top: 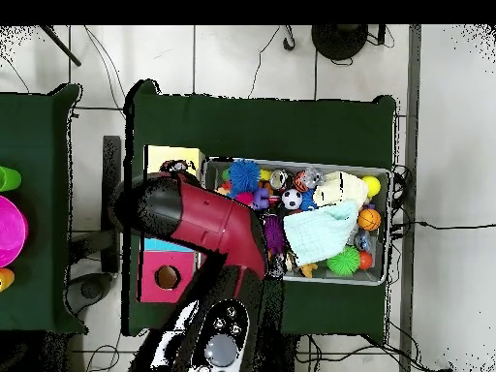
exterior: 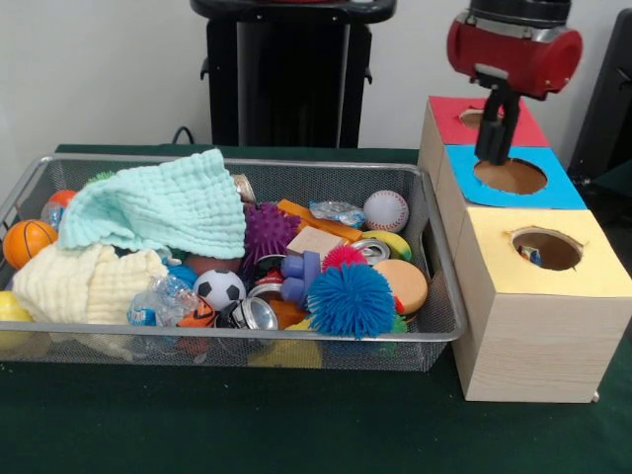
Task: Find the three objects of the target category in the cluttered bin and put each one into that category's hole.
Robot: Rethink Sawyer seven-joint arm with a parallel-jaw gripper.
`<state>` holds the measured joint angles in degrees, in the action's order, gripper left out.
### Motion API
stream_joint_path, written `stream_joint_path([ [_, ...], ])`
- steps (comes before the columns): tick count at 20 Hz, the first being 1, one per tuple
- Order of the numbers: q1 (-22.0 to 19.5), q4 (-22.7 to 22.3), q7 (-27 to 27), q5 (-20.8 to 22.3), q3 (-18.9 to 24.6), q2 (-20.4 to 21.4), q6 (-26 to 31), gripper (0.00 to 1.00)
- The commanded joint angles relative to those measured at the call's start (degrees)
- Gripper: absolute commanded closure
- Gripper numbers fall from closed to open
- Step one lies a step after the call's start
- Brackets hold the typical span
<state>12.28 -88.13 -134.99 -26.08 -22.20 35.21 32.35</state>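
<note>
Hanging over the blue-surround round hole of the pale wooden box, the red and black arm's dark gripper points down; whether it is spread or pressed together cannot be told. Inside the neighbouring yellow-surround hole, something colourful shows. Beside the box stands the silver wire-mesh bin, holding a mint-green waffle cloth, a cream waffle cloth and toy balls. No writing is readable.

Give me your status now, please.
Tool hangs over the blue-surround hole, grip state unclear. Something colourful shows inside the yellow-surround hole. Mint-green cloth and cream cloth cover part of the bin.
</note>
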Motion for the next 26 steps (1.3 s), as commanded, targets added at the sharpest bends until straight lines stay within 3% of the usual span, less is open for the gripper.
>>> stream_joint_path([
  [1,-5.7,-9.0,4.6,5.9,7.7,0.4,-4.9,1.00],
  [10,-14.9,-11.5,7.5,12.8,13.2,2.0,-13.1,1.00],
  [19,-22.7,-14.6,8.3,24.2,22.7,1.2,-21.1,1.00],
  [23,-24.5,-15.5,5.5,29.2,25.5,1.6,-23.7,1.00],
  [24,-24.8,-15.5,4.0,30.8,25.9,1.6,-24.6,0.00],
  [26,-24.3,-15.7,2.5,31.2,25.0,1.6,-26.3,0.00],
])
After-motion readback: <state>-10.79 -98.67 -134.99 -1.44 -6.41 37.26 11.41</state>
